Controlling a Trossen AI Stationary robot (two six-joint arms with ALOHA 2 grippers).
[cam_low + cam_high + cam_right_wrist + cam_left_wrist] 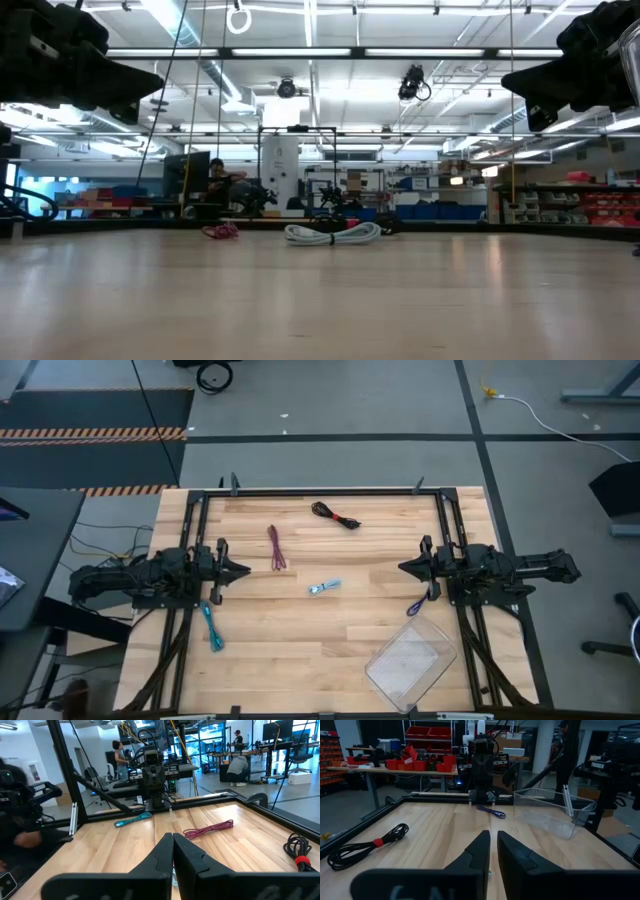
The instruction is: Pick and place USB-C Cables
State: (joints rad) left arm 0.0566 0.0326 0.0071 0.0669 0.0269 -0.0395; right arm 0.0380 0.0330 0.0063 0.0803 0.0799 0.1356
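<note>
Five cable bundles lie flat on the wooden table. Maroon (276, 548) and black-and-red (335, 515) are toward the far side. Pale blue (323, 587) is in the middle, teal (212, 626) near the left arm, purple (418, 603) under the right arm. My left gripper (246, 570) hovers slightly open at the table's left, pointing right. My right gripper (403, 568) hovers shut at the right, pointing left. Both are well above the table and touch nothing. The right wrist view shows the maroon bundle (210, 828) and the teal one (132, 820).
A clear rectangular plastic tray (412, 660) sits at the near right corner, also in the left wrist view (550, 812). A dark metal frame (320, 491) runs along the table's far edge and sides. Bare wood lies between the two grippers. People are in the room beyond.
</note>
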